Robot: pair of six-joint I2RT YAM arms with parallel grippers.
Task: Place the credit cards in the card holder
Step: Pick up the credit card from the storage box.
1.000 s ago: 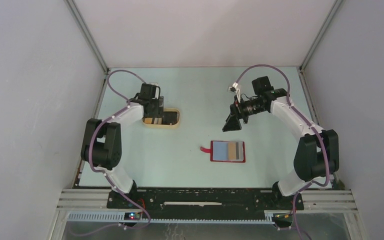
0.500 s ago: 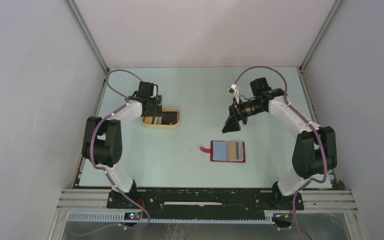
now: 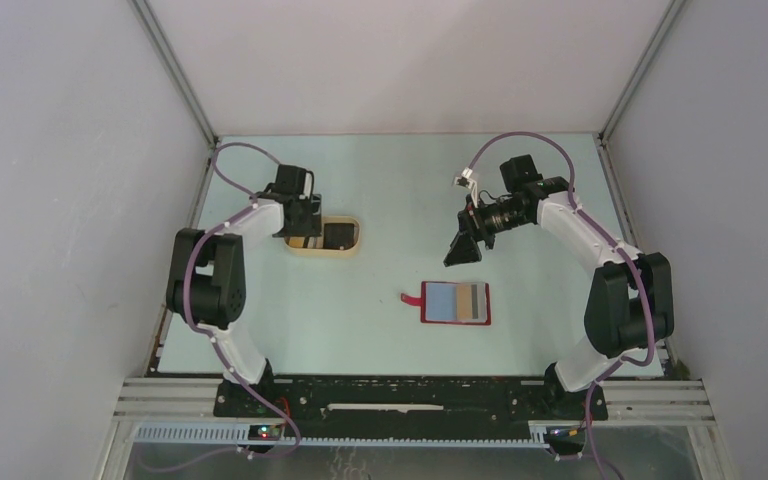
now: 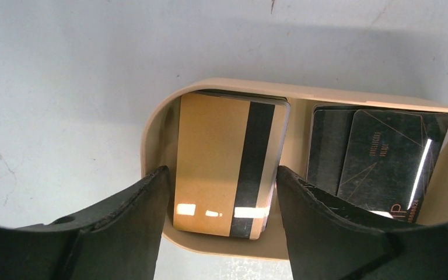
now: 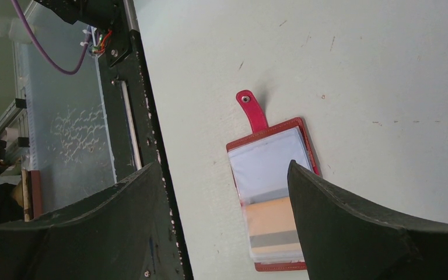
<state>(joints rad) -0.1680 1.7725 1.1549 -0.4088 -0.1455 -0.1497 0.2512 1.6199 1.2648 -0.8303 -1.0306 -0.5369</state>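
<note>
The credit cards lie in a tan oval dish [image 3: 354, 241]. In the left wrist view an orange-yellow card [image 4: 213, 157] with a dark stripe tops a stack at the left end of the dish [image 4: 151, 125], and black cards [image 4: 379, 160] lie at the right end. My left gripper [image 3: 304, 229] is open and empty just above the orange-yellow stack, whose near end shows between the fingers [image 4: 122, 224]. The red card holder [image 3: 455, 303] lies open mid-table with a tan striped card [image 5: 274, 224] in its pale pocket. My right gripper [image 3: 463, 249] hangs open and empty above the table behind the holder [image 5: 266, 169].
The holder's red strap [image 5: 253, 111] points towards the left arm. The black base rail [image 3: 410, 395] runs along the near edge. Grey walls close the table on the left, right and back.
My left gripper has shifted slightly left and back over the dish's left end. The right arm has edged a little. The card holder has not moved.
</note>
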